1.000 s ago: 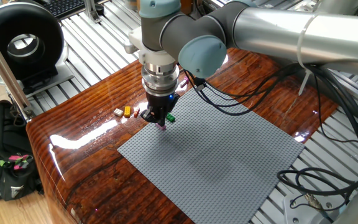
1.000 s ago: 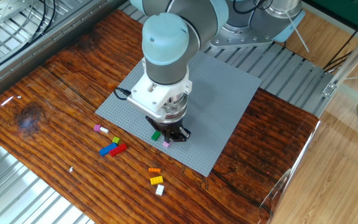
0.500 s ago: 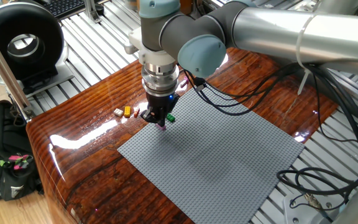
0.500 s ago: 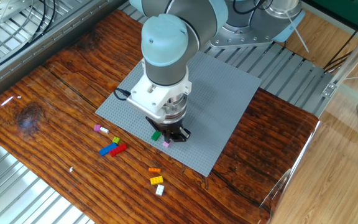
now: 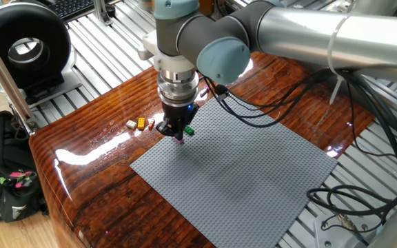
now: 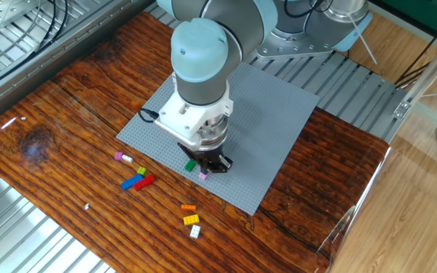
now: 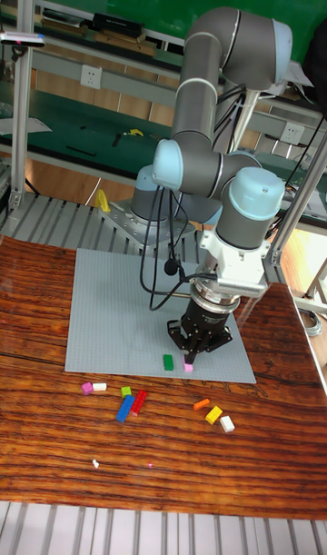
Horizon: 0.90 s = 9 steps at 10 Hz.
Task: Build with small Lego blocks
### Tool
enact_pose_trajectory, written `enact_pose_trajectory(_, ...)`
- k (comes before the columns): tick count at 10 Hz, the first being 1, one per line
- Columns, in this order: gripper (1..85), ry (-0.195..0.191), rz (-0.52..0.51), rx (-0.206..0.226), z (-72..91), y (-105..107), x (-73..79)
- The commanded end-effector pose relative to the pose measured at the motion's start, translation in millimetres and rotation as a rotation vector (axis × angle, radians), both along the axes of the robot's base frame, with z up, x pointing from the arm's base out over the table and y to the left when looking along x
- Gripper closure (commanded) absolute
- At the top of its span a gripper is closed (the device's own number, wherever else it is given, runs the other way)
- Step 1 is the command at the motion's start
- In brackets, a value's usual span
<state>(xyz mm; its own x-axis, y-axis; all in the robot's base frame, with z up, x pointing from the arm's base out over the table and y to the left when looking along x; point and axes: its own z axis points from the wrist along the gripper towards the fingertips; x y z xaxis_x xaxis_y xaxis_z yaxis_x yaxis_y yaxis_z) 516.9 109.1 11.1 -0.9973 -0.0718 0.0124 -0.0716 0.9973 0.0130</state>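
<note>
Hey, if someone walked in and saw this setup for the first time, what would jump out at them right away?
The big grey-and-blue robot arm dominates, bent over the grey baseplate with its pincer low at the plate's near edge, a pink brick at its tip and a green brick beside it. Next, the scatter of bright little bricks on the glossy wooden table in front of the plate.

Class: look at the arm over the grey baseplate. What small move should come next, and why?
Probably press straight down. The end effector's closed fingertips rest on a pink brick at the baseplate near its front edge, beside a green brick; whether it is seated is unclear.
</note>
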Motion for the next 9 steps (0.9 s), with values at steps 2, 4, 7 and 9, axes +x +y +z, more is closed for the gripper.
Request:
enact_pose_trajectory(2, 83.7, 0.000, -0.017, 0.007, 7.1, 7, 1.7)
enact_pose_trajectory(4, 83.7, -0.006, -0.013, -0.001, 8.7, 4, 2.5)
enact_pose_trajectory(7, 83.7, -0.038, 0.000, -0.023, 23.3, -7, 10.5)
enact_pose_trajectory(9, 83.7, -0.064, 0.030, -0.050, 37.8, -26, 20.9)
